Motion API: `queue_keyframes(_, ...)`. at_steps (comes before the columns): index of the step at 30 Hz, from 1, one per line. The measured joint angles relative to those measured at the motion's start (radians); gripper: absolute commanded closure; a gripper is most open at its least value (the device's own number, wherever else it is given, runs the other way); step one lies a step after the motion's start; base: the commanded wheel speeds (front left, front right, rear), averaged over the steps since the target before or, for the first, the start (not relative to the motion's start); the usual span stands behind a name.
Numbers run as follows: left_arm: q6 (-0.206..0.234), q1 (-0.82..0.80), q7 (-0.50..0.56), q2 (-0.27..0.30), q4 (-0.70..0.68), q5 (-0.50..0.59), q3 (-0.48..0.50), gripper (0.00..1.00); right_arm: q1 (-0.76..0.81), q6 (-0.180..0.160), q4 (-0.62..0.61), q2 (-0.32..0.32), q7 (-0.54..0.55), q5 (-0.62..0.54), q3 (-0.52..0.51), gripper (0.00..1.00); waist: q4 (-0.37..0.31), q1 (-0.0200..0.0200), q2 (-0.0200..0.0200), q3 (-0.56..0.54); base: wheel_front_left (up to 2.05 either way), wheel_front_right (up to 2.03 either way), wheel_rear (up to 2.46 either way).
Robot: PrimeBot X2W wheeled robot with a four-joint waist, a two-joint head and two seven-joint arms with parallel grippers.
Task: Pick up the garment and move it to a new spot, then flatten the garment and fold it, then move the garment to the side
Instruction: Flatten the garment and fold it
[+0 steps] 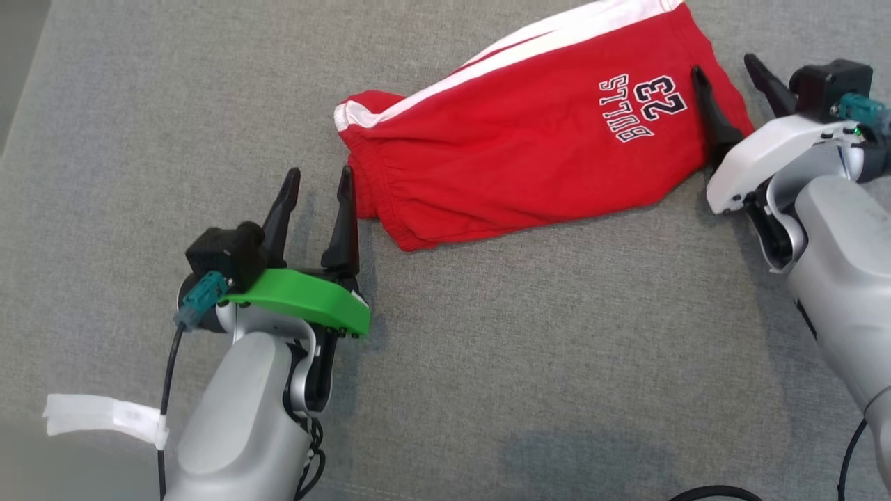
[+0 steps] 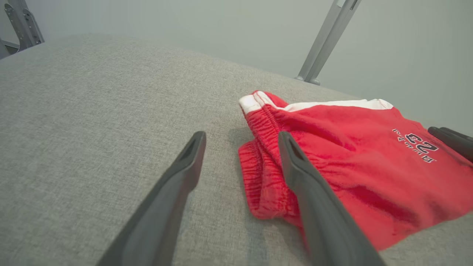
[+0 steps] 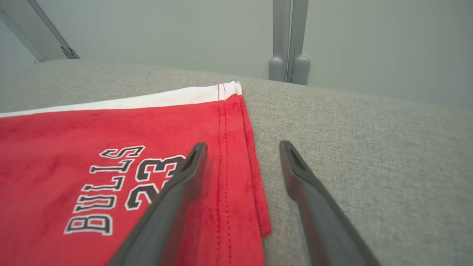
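Note:
The garment (image 1: 529,146) is a pair of red shorts with white side stripes and "BULLS 23" print, lying folded on the grey fabric surface (image 1: 487,362). My left gripper (image 1: 320,179) is open at the waistband end (image 2: 258,162), its right finger over the elastic edge, nothing held. At the hem end, my right gripper (image 1: 727,69) is open, one finger over the red cloth (image 3: 111,155) and the other over bare grey surface. In the right wrist view my right gripper (image 3: 242,147) straddles the hem edge.
Grey metal frame legs (image 3: 288,40) rise past the far edge of the surface; another leg (image 2: 327,40) stands behind the shorts. A strip of white tape (image 1: 104,417) hangs on my left arm's cable.

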Motion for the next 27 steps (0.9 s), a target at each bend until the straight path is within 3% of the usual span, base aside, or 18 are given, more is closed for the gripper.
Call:
queue_keyframes(5,-0.004,0.030,0.000,0.000,-0.002,0.009,-0.008,0.00,0.021,0.000,0.020,0.010,0.000,0.001,-0.014,0.00,0.004,-0.0001,0.0000,-0.024,0.00,0.00,0.00)
queue_keyframes(11,-0.001,0.046,0.000,0.000,-0.006,0.024,-0.017,0.00,0.013,-0.001,0.125,0.041,0.006,0.035,-0.001,0.00,0.035,-0.0001,0.0000,-0.032,0.00,0.00,0.00)
queue_keyframes(12,-0.002,0.050,0.000,0.000,-0.006,0.025,-0.017,0.00,0.011,-0.001,0.137,0.043,0.007,0.044,0.004,0.51,0.039,-0.0001,0.0000,-0.035,0.00,0.00,0.00)
queue_keyframes(13,-0.003,0.055,0.000,0.000,-0.005,0.029,-0.016,0.00,0.010,-0.001,0.146,0.046,0.007,0.049,0.010,0.85,0.042,-0.0001,0.0000,-0.039,0.00,0.00,0.00)
queue_keyframes(14,-0.004,0.060,0.000,0.000,-0.005,0.030,-0.015,0.00,0.010,-0.001,0.151,0.049,0.007,0.054,0.017,1.00,0.044,-0.0001,0.0000,-0.044,0.00,0.00,0.00)
queue_keyframes(21,-0.008,0.095,0.000,0.000,0.014,0.068,0.008,0.00,0.053,0.000,0.148,0.063,0.001,0.114,0.012,1.00,0.036,-0.0001,0.0000,-0.087,0.00,0.00,0.00)
queue_keyframes(27,-0.018,0.139,0.000,0.000,0.037,0.084,0.033,0.00,0.215,0.000,0.017,0.063,0.001,0.133,-0.095,1.00,-0.001,-0.0001,0.0000,-0.158,0.00,0.00,0.00)
